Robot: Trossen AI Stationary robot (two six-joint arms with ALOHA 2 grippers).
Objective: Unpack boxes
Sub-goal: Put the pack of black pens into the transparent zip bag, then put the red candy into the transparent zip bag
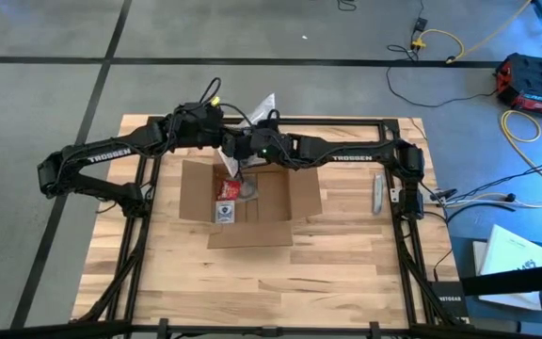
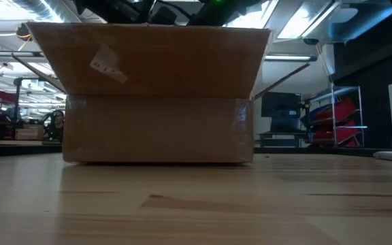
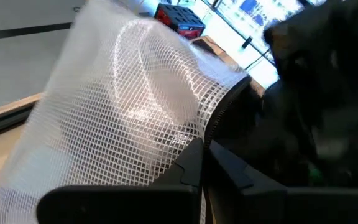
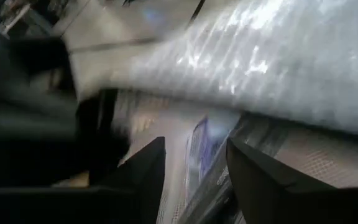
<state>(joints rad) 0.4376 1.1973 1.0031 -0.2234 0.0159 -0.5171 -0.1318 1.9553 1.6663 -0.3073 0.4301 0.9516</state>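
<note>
The shallow brown cardboard box [image 1: 252, 200] with its flaps folded out and strips of clear tape sat on the pale wooden table [image 1: 346, 273], directly below both grippers. In the low view its near flap stood up and hid everything inside. From above, a small red-and-white object [image 1: 227, 189] and a small white-and-blue packet [image 1: 225, 214] lay on the box floor, just under the two grippers.

The left gripper [image 1: 224, 141] was above the far edge of the box, its fingers [image 3: 194, 163] pressed together on a clear, silvery mesh-patterned plastic bag [image 3: 129, 112], which rose up and away from it. The right gripper [image 1: 245, 158] hung just beside the left one, nearly touching it, over the far part of the box. Its fingers [image 4: 151, 168] stood partly apart, with the bag's film running across just beyond the tips; nothing could be seen held between them, so it looked to be letting go of the bag or setting up a fresh grip.

The step in hand seemed to be lifting the bag clear of the box. To do it well, the left gripper should keep its pinch firm while the right backs straight off the film, so its tips do not snag it. With the arms so close, one should move at a time. The bag should go up before going sideways, so it clears the raised flaps and does not drag the small items or shift the box.

A grey slim tool [image 1: 378, 193] lay well off to the right gripper's outer side, on the table.
</note>
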